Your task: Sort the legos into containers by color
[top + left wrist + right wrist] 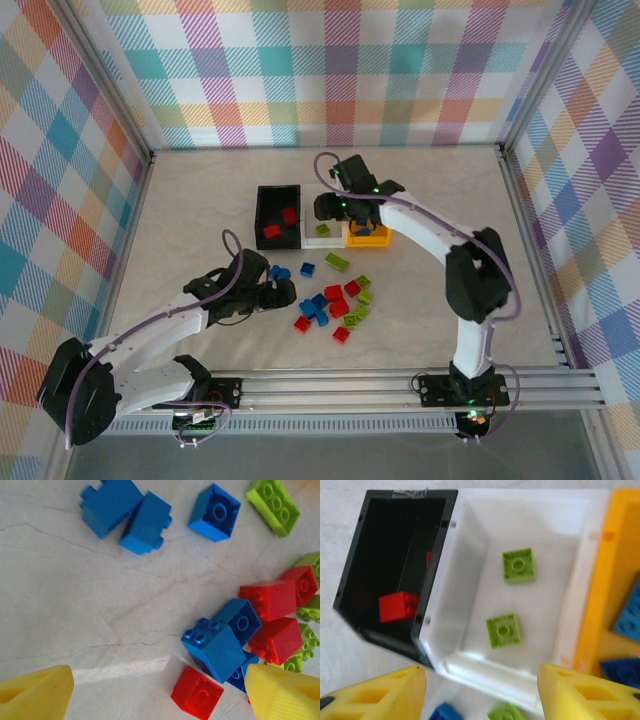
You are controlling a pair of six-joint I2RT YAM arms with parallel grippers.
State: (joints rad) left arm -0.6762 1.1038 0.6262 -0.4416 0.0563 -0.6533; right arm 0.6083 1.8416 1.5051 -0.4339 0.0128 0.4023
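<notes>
Here the small open rectangular white plastic bin serves as the anchor. A black plastic bin of the same shape is pressed against its left side and an orange-yellow plastic bin against its right. The three stand in a row on the pale table.

Two lime green studded bricks lie inside the white plastic bin, flat, hollow undersides up and apart from each other. The black plastic bin holds red bricks (two can be made out from the top view). The orange-yellow plastic bin holds blue bricks.

The right gripper hangs over the near wall of the white plastic bin. Its yellow fingers are spread apart with nothing between them.

The loose legos lie on the table on the near side of the white plastic bin, in a mixed cluster of red, blue and lime green. A long lime green brick sits apart from the cluster, closer to the white plastic bin. Two blue pieces lie touching each other to the near left of the bin.

The left gripper is low over the table, to the near left of the white plastic bin at the left edge of the cluster. Its jaws stand wide. A small red brick and a blue four-stud brick lie on the table in the gap, and neither is pinched. The right-hand fingertip does not touch the blue pieces below it.
</notes>
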